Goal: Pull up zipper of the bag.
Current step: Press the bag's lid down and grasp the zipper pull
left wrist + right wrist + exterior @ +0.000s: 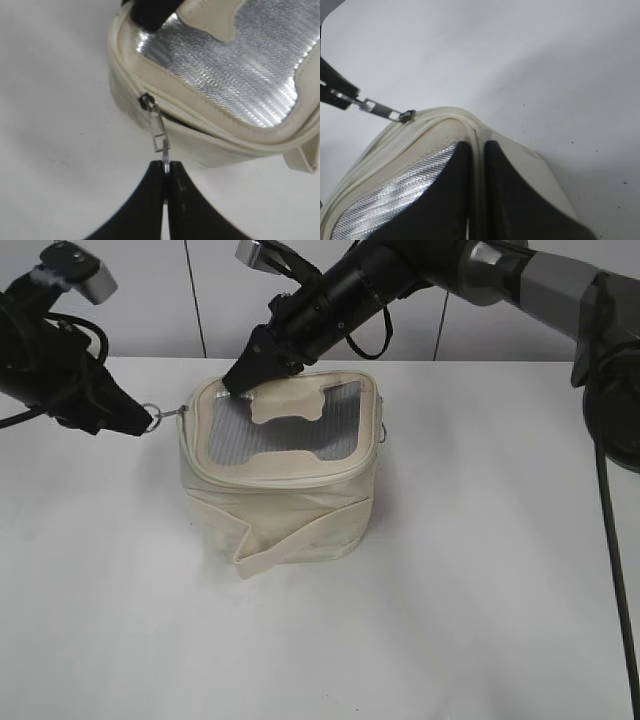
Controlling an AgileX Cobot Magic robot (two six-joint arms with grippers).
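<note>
One cream bag (280, 485), grey mesh top, zipper (150, 105) pull pinched by L end effector (166, 172)

Cream bag (285, 505), silver-grey mesh top (240, 432).

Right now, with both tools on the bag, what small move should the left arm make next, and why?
Probably keep the left tool shut on the zipper pull and draw it along the rim track. The slider sits at the bag's corner with the track beside it looking parted, while the right tool pinches the bag's rim, bracing it.
</note>
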